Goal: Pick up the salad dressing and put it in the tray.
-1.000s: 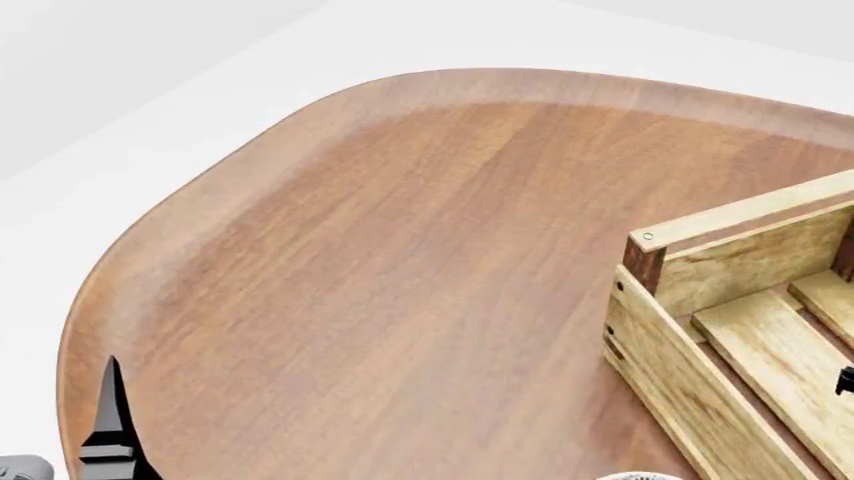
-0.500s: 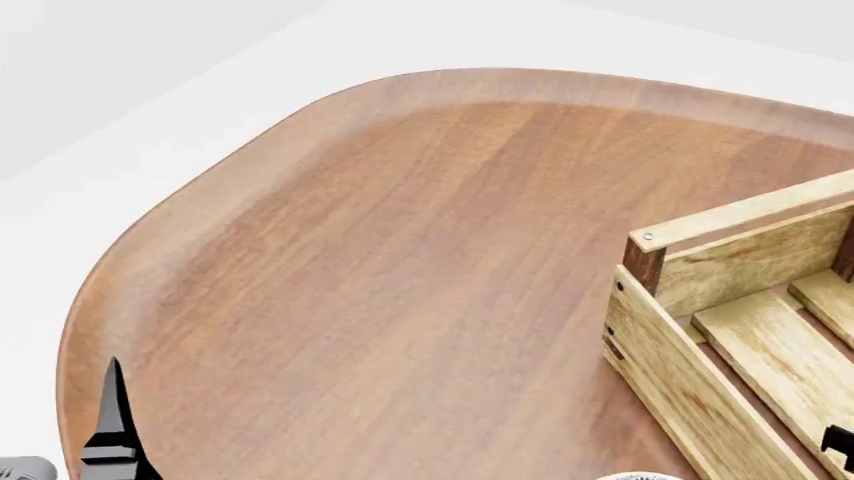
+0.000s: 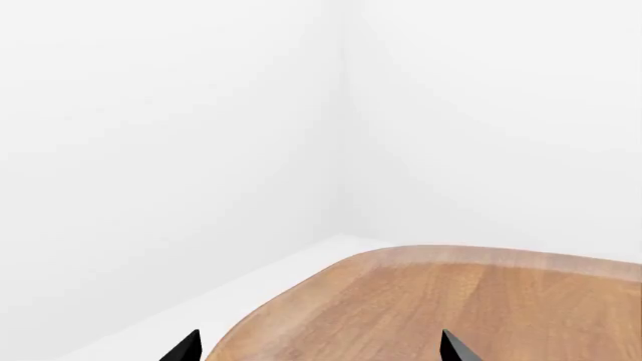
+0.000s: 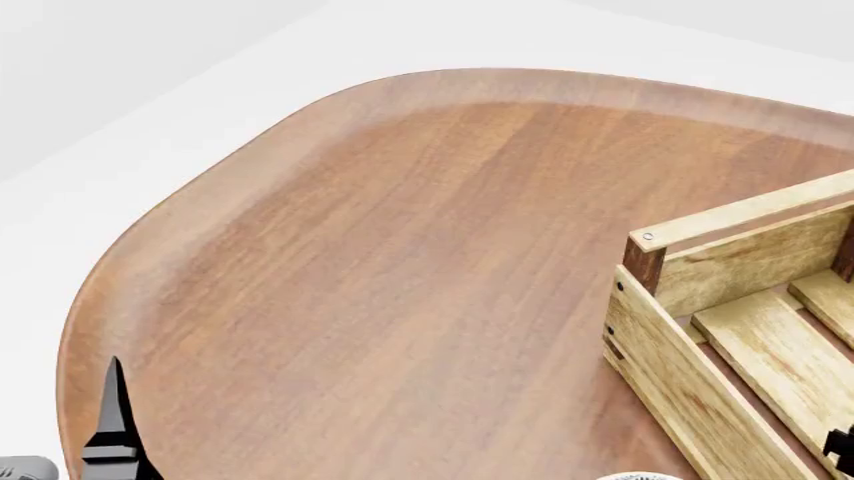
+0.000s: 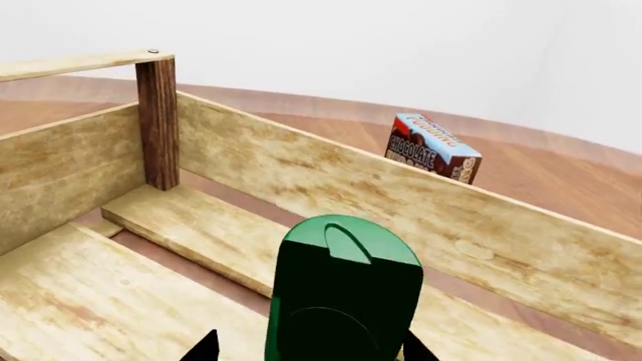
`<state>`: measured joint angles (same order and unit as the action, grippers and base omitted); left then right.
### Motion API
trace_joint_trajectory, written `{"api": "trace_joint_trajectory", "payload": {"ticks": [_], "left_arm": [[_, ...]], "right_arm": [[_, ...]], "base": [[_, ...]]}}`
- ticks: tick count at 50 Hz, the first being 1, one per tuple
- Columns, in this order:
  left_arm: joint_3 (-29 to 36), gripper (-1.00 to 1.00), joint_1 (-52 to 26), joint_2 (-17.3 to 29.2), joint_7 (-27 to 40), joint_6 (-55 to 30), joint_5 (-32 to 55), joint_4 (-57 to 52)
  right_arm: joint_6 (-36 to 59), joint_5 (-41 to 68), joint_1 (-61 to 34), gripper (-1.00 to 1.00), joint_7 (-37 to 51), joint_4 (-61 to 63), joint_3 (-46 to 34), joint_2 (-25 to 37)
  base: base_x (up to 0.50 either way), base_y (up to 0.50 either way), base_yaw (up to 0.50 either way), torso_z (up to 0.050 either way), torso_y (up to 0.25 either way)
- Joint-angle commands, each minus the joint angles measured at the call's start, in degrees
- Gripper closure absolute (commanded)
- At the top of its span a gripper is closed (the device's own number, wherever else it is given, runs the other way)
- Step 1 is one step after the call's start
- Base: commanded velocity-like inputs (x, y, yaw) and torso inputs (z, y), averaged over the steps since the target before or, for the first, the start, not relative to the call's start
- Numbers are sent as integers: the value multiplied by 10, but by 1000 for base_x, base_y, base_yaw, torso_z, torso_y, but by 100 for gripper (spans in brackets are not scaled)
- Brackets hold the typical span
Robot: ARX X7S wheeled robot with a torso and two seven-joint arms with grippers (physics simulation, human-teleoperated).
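Note:
In the right wrist view the salad dressing (image 5: 346, 286) shows as a round dark-green flip cap between my right gripper's (image 5: 308, 350) black fingertips; its body and label are hidden. It hangs over the slatted floor inside the tray (image 5: 331, 180), a pale-wood crate with dark brown corner posts. In the head view the tray (image 4: 694, 370) sits at the right edge, and only a black bit of the right gripper (image 4: 842, 448) shows over it. My left gripper (image 4: 114, 420) is open and empty over the table's near-left edge (image 3: 319, 347).
A small red-blue chocolate box (image 5: 431, 156) stands upright just outside the tray's far wall. The rim of a patterned bowl (image 4: 641, 476) peeks in at the bottom of the head view. The round brown wooden table (image 4: 400, 250) stands by white walls.
In the head view the right gripper's black tip has moved down the frame inside the tray. The left arm has not moved.

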<state>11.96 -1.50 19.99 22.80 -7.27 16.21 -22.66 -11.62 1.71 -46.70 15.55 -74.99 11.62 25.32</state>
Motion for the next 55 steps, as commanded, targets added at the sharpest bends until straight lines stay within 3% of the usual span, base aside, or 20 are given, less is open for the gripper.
{"api": "trace_joint_trajectory", "payload": {"ticks": [1, 26, 30, 35, 46, 55], "left_arm": [[2, -100, -1, 2, 2, -1, 1, -2], [2, -100, 1, 5, 6, 1, 4, -4], [2, -100, 2, 6, 8, 2, 4, -7], [4, -100, 2, 6, 8, 1, 3, -7], [3, -100, 3, 8, 10, 3, 6, -8], [-1, -100, 6, 8, 14, 9, 10, -15]], "right_arm": [[1, -12, -1, -100, 0, 0, 8, -1], [-24, -32, -3, -100, 16, 10, 0, 8], [133, 5, 118, -100, 14, 311, 39, -2], [225, 28, 182, -100, 2, 492, 53, -8], [378, 68, 265, -100, -13, 770, 62, -13], [426, 88, 325, -100, -18, 953, 62, -20]], "base": [[0, 0, 0, 0, 0], [0, 0, 0, 0, 0], [0, 0, 0, 0, 0], [0, 0, 0, 0, 0], [0, 0, 0, 0, 0], [0, 0, 0, 0, 0]]}}
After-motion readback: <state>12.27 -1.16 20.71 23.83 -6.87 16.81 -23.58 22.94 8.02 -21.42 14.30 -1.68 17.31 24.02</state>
